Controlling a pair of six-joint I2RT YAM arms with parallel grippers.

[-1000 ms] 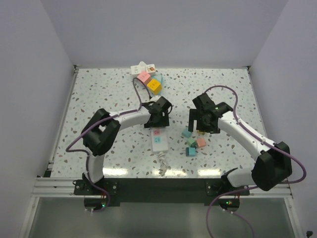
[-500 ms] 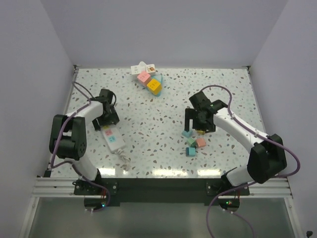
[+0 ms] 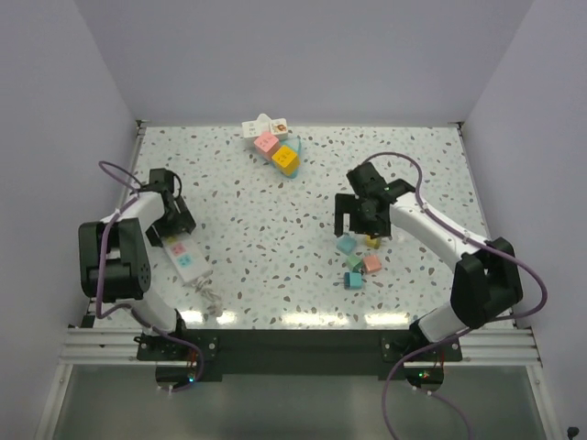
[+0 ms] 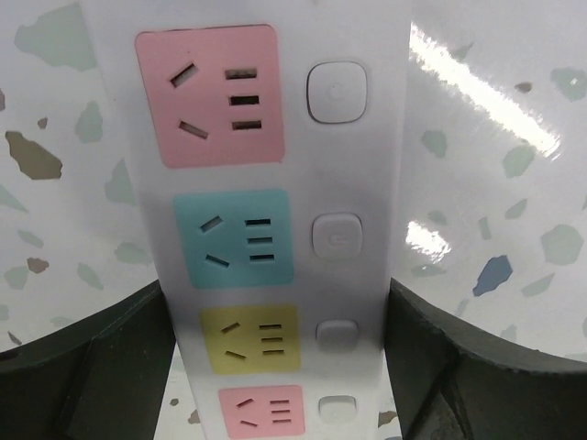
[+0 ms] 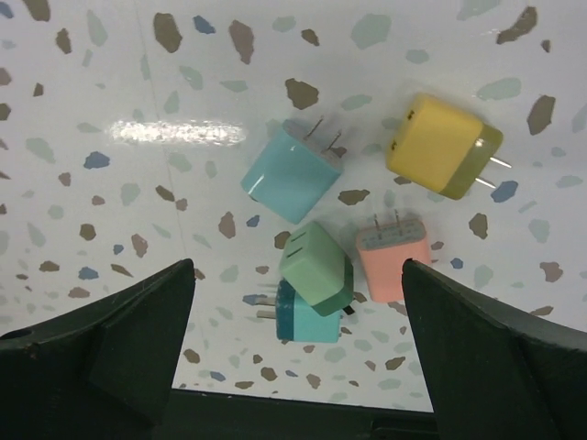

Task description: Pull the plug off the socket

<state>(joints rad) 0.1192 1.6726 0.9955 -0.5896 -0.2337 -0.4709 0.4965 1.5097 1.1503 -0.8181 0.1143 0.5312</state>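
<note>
My left gripper [image 3: 174,234] is shut on the upper end of a white power strip [image 3: 186,259] lying at the table's left side. In the left wrist view my gripper [image 4: 280,307] has its fingers [image 4: 101,367] pressed against both long edges of the strip [image 4: 367,183]. Its pink [image 4: 209,93], blue [image 4: 234,236] and yellow [image 4: 249,337] sockets show no plug in them. My right gripper [image 3: 359,215] is open and empty above several loose plugs. The right wrist view [image 5: 295,275] shows a light blue plug [image 5: 289,174], a yellow one [image 5: 440,147], a pink one [image 5: 393,261] and a green one [image 5: 316,266] lying on a teal one.
At the back centre a second white strip [image 3: 261,124] lies with a pink plug [image 3: 267,141] and a yellow plug [image 3: 287,161] beside or on it. The left strip's cable end [image 3: 209,298] lies near the front edge. Walls close in the left, right and back sides.
My left arm has swung the power strip from the table's middle to the left side. My right gripper has shifted slightly left over the loose plugs.
</note>
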